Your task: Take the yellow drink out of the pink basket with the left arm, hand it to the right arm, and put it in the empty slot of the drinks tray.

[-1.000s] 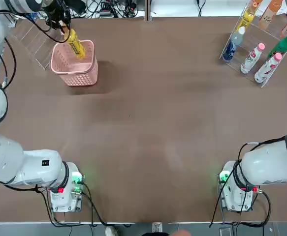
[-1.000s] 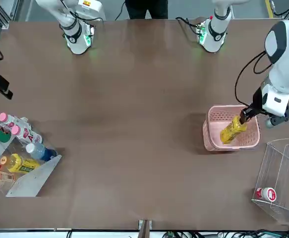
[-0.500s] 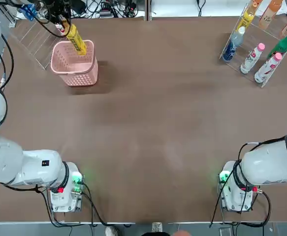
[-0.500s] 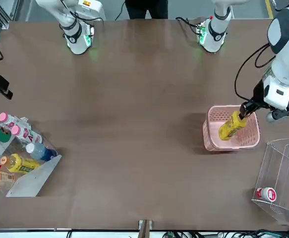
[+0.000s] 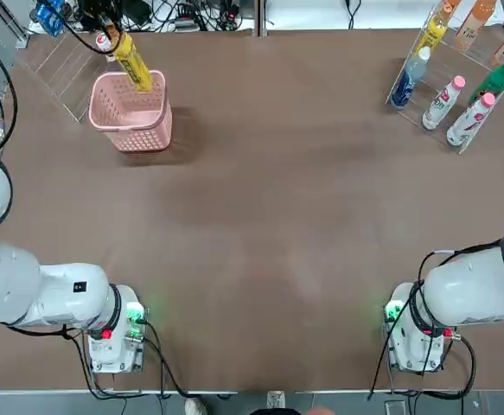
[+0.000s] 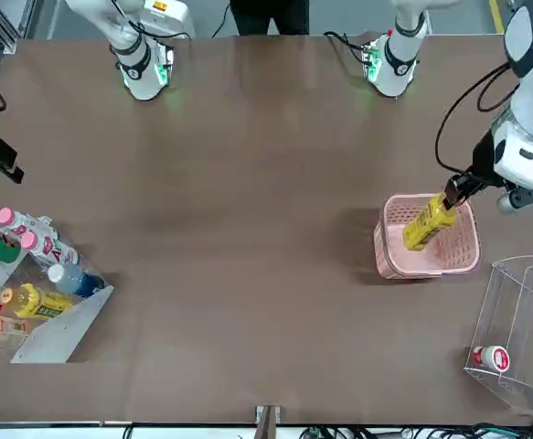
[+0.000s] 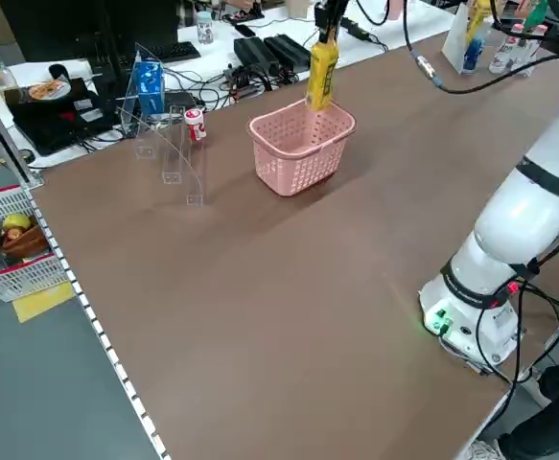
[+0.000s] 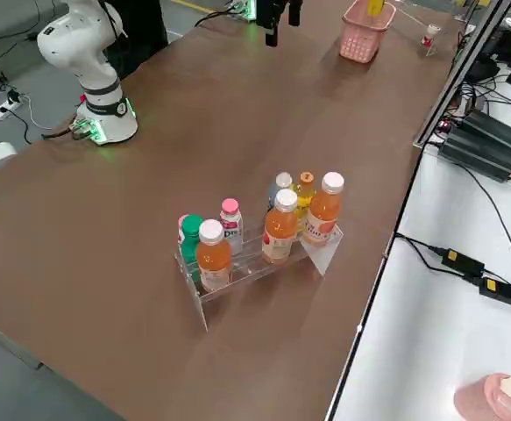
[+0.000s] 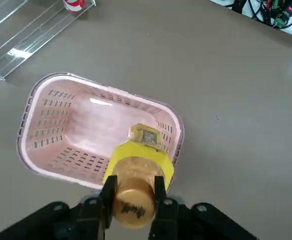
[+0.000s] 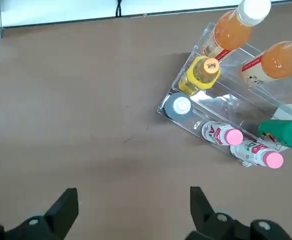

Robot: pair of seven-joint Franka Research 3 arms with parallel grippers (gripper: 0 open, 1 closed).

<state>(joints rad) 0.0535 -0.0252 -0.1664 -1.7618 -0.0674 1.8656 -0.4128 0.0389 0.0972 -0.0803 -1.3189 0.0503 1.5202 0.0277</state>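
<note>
Top view shows two white arms with bases at the near edge of one brown matte table. The right gripper hangs over the table's right part with its two black fingers spread wide, holding nothing. At the far right corner stands the drinks tray, a clear acrylic slanted rack of narrow lanes; the right side view counts eight bottles in it: three orange ones with white caps, one small yellow one with an orange cap, one blue-tinted with a pale cap, one white with a pink cap, and a green-capped one whose neighbour is partly hidden. At the far left corner sits one pink basket, plastic, rectangular with rounded corners and slotted mesh walls, with nothing left lying inside it. The left gripper is clamped on the cap end of the single yellow drink, a slender glossy plastic bottle with dark label marks; it hangs tilted over the basket's far edge, its lower end just above the rim. Beyond the basket, right at the far left corner, is one clear acrylic box bearing one small red-and-white bottle.
</note>
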